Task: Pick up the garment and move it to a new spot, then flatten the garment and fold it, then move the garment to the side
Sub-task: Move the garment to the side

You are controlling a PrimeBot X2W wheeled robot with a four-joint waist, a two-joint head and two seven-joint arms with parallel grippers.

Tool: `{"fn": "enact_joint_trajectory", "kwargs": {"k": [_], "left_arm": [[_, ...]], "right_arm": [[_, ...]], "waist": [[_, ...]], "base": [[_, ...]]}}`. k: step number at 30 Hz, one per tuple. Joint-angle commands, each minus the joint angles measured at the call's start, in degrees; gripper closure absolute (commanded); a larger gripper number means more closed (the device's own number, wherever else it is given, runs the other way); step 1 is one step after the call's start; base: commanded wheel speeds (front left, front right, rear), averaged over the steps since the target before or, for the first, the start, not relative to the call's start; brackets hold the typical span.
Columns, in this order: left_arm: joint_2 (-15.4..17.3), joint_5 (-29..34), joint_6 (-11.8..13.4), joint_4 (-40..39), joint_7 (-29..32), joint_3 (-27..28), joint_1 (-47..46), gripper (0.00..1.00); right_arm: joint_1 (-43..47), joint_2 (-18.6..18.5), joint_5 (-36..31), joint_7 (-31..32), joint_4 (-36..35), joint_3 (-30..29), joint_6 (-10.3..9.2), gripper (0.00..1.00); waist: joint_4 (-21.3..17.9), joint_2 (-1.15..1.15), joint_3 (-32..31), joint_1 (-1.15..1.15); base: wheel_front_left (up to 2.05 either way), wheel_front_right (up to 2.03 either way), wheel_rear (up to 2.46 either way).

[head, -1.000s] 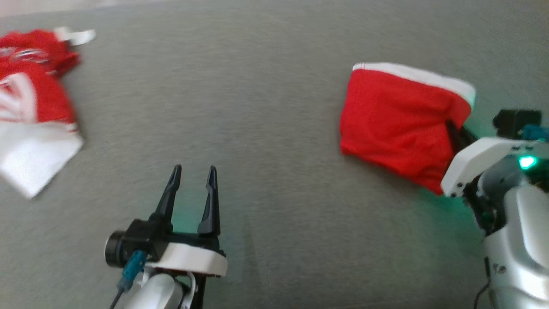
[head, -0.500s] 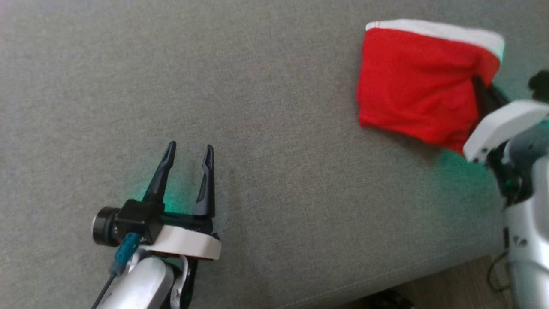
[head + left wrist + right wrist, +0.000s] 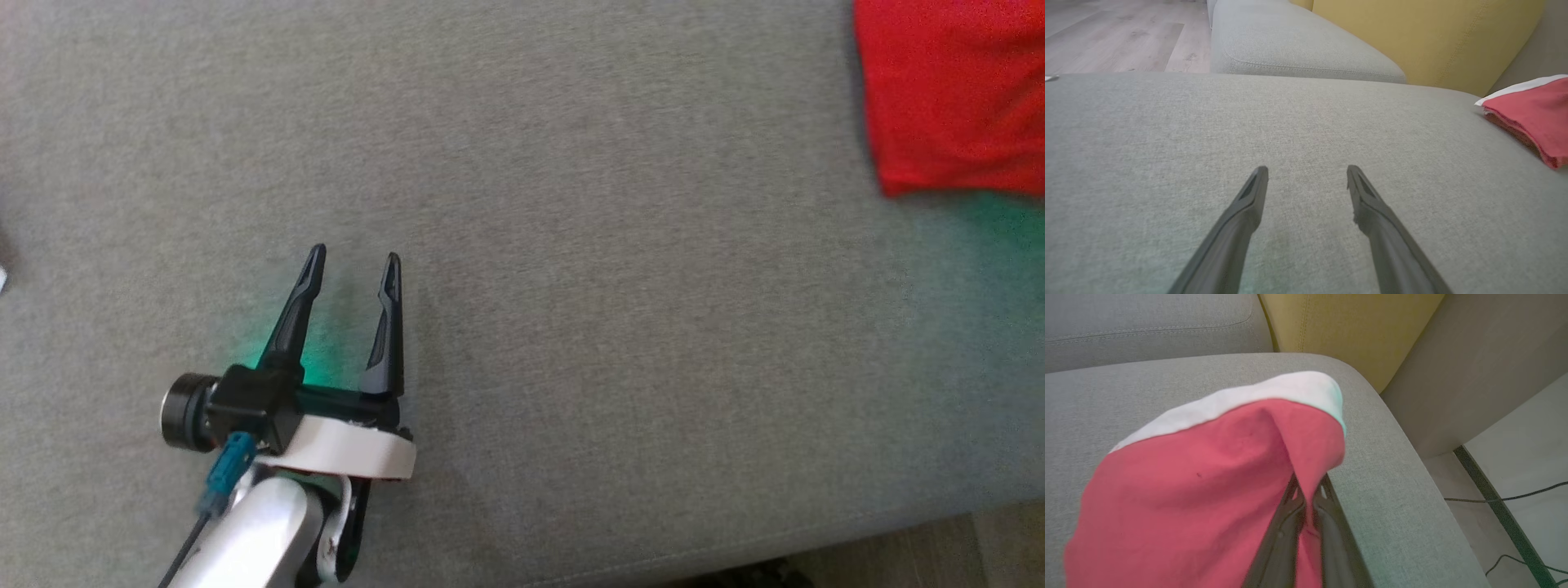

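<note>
Carries the garment point(image 3: 1200, 486) along the sofa point(image 3: 571, 204) toward its right end: well inside the head view a second ago, now up in that view's top right corner, well apart from the left fingers point(image 3: 298, 314). Owes part of that shift to a swing of the head camera, with the sofa's front edge and a strip of floor point(image 3: 1004, 531) now in at the bottom right. Stays folded, red with a white band, one fold lifted and the rest seemingly resting on the sofa, near its rounded corner by the yellow cushion point(image 3: 1347, 330). Shut tight on that lifted fold, the right fingers point(image 3: 1284, 543), as a second ago. Spread wide and empty, the left fingers, low over bare sofa, unchanged. Reads as the last step, the move to the side, well under way. Needs, most likely, only a set-down short of the corner and a release; risks spoiling the fold or slipping off the edge if taken further right.
</note>
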Motion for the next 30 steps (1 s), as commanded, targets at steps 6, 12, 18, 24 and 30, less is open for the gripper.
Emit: {"fn": "enact_joint_trajectory", "kwargs": {"k": [6,12,18,24,30], "left_arm": [[1.11,0.72,0.44,-2.24,0.19,1.36,-1.75,0.00],[0.91,0.59,0.64,-1.62,-0.09,1.21,-1.70,0.00],[0.37,-0.33,0.31,-0.50,-0.99,1.39,-1.63,0.00],[-0.07,-2.17,-0.35,2.30,-2.78,2.75,-1.43,0.00],[-0.62,-4.18,-0.68,5.13,-4.39,4.40,0.10,0.00]], "right_arm": [[-3.87,-2.27,-5.36,-3.68,0.61,-2.45,0.42,0.00],[-4.82,0.04,-6.76,-7.21,1.47,-2.47,0.42,0.00],[-3.81,1.60,-4.67,-9.63,-1.24,1.86,0.42,0.00],[-0.65,3.59,-1.40,-11.61,-5.55,6.94,0.42,0.00],[3.90,6.38,0.04,-13.31,-8.45,9.98,0.42,0.00]], "waist": [[1.37,0.00,1.15,-0.01],[1.32,0.00,0.24,-0.01],[1.35,0.00,-2.52,-0.01],[2.75,0.00,-7.83,-0.01],[4.73,0.00,-13.56,-0.01]], "base": [[0.00,0.00,0.00],[0.00,0.00,0.00],[0.00,0.00,0.00],[0.00,0.00,0.00],[0.00,0.00,0.00]]}}
